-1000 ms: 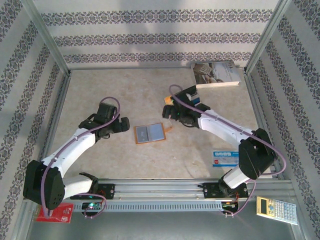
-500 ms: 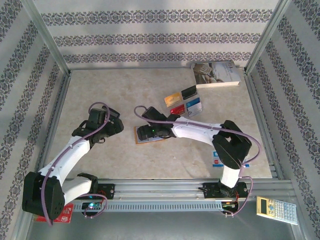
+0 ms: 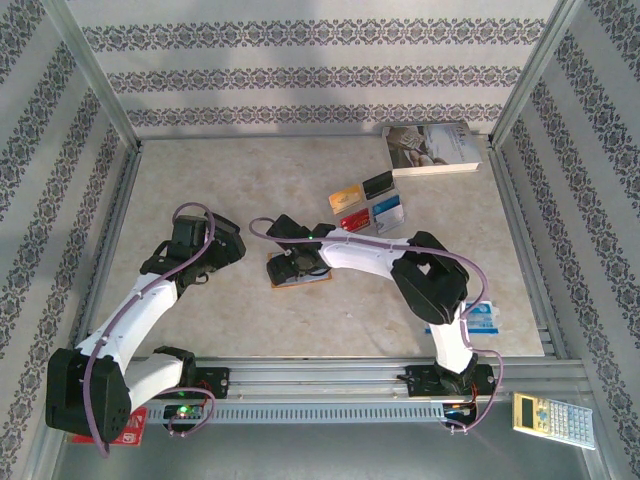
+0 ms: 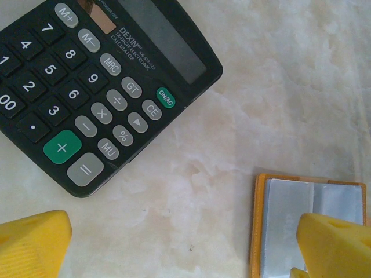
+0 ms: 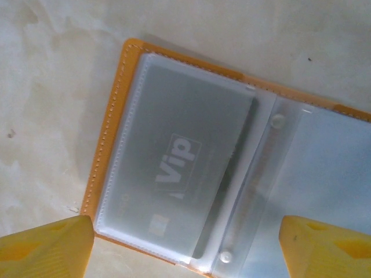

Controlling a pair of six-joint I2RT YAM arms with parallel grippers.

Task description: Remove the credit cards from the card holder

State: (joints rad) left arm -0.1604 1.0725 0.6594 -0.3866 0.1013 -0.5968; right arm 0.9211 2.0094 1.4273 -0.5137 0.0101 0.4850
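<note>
Card holder was laid open. Right gripper was set astride its sleeved VIP card, fingers apart, likely for extraction; left gripper was likewise spread.

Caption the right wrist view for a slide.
Open right gripper poised over the opened orange card holder, a grey VIP card sleeved inside.

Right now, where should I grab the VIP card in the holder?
Probably the edge of the card nearest the fold, coming from above: the holder lies open and flat, and its clear pocket covers the other edges, seemingly opening toward the fold.
</note>
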